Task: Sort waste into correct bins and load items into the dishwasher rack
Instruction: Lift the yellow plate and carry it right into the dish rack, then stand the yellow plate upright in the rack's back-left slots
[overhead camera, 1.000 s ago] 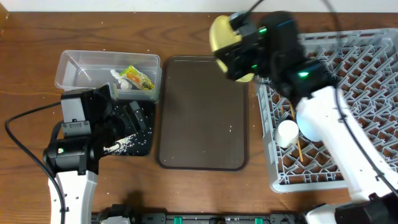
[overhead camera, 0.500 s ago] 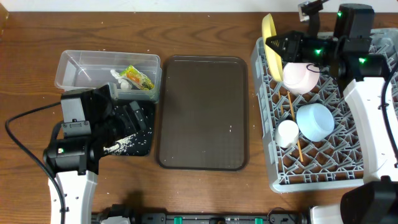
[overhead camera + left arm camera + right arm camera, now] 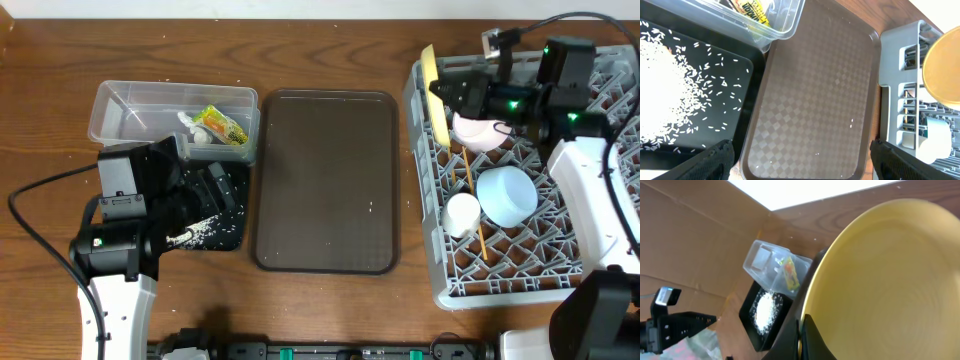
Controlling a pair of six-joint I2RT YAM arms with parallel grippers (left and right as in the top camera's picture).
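My right gripper [image 3: 452, 92] is shut on the rim of the yellow-green plate [image 3: 433, 80], held on edge at the left side of the grey dishwasher rack [image 3: 440, 280]; the plate fills the right half of the right wrist view [image 3: 890, 280]. In the rack lie the white bowl with pinkish underside [image 3: 478, 132], the light blue cup [image 3: 506, 195], the small white cup [image 3: 462, 214] and a chopstick [image 3: 474, 205]. The clear tub [image 3: 120, 100] holds the green-and-orange wrapper [image 3: 224, 125] and white paper. The black tray [image 3: 228, 235] holds rice [image 3: 660, 95]. My left gripper [image 3: 800, 160] is open and empty above the trays.
The flat brown serving tray [image 3: 325, 180] lies between the bins and the rack; it also shows in the left wrist view [image 3: 815, 95]. Bare wooden table surrounds everything.
My right arm carried the plate from above the brown tray's far right corner to the rack's left side and turned it on edge. The left arm has not moved.
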